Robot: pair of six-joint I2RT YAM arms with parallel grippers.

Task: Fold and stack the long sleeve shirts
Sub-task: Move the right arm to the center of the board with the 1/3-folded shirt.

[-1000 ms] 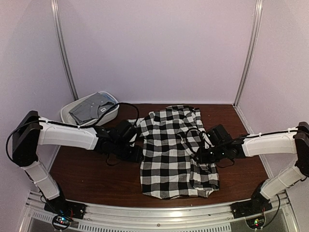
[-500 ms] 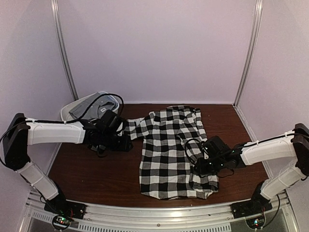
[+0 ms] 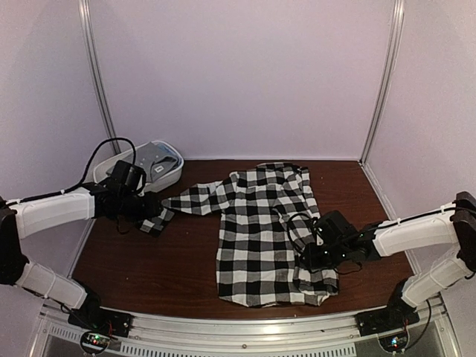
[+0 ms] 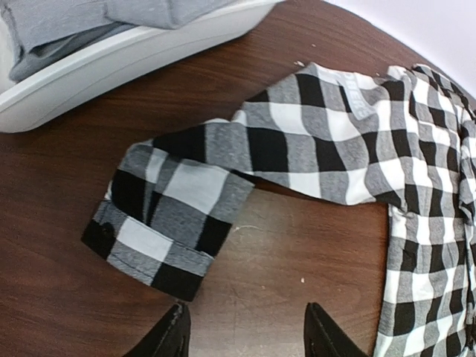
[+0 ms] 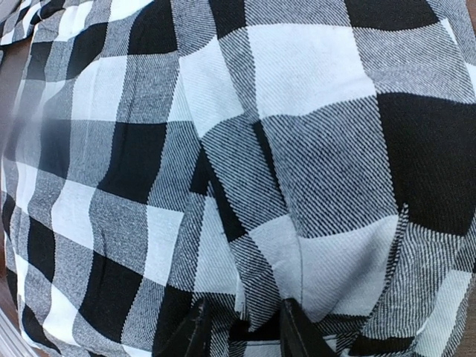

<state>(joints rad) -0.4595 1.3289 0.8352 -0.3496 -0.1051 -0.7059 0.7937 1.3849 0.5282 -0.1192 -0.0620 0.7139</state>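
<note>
Two shirts, two spots: checked shirt (image 3: 260, 238) lies flat mid-table (image 3: 134, 260), collar end away from the arm bases. Grey shirt (image 3: 145, 165) sits in the tub (image 3: 175, 172) at far left, so stacking isn't started by my read. One sleeve (image 3: 195, 201) runs straight out from the body toward the tub, and its cuff (image 4: 149, 238) is doubled back on itself just short of the tub wall. My guess on why: the sleeve is laid out full length so it can go across the body in one clean fold, and the turned-back cuff wants flattening first. Opposite edge of the shirt is bunched and doubled over, likely a side fold in progress. Left gripper (image 4: 247, 321) is released. Its jaws are apart with only bare wood between them, just behind the cuff and not touching it. Left arm is stretched long from the left edge, wrist held up above the table, fingers pointing along the sleeve toward the shirt body, tub just beside it on the far side. Right gripper (image 5: 242, 325) is down on the bunched edge, jaws narrow with a ridge of check cloth running into the gap. That reads as a pinch on the fold, though the wrist view crops the tips. Right arm comes in low from the right edge, forearm nearly level, wrist tipped down into the cloth. Grippers are well apart, one at each side of the shirt.
</note>
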